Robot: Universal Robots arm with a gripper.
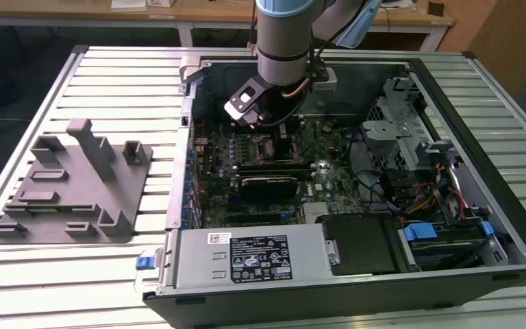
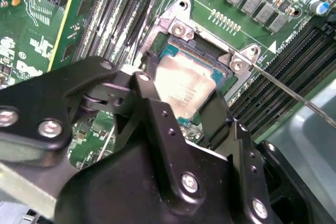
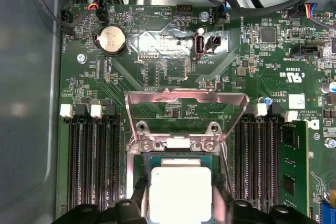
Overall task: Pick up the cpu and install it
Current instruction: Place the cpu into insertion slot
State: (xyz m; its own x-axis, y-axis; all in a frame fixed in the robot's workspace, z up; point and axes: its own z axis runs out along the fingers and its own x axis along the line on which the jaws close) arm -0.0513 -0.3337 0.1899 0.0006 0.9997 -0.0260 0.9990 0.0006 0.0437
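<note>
Pincer (image 2: 181, 98) is clamped on the cpu (image 2: 186, 80), one finger on each of two opposite edges, right over the open socket (image 3: 137, 153) with the load plate (image 3: 186, 98) flipped up. Can't tell if it's seated yet. The cpu is a thin square with a silvery-white top, faint grey print and a greenish rim. The motherboard (image 3: 252, 77) has white lettering all over, and the power supply (image 1: 190, 271) wears a black printed sticker (image 1: 260, 258).
</note>
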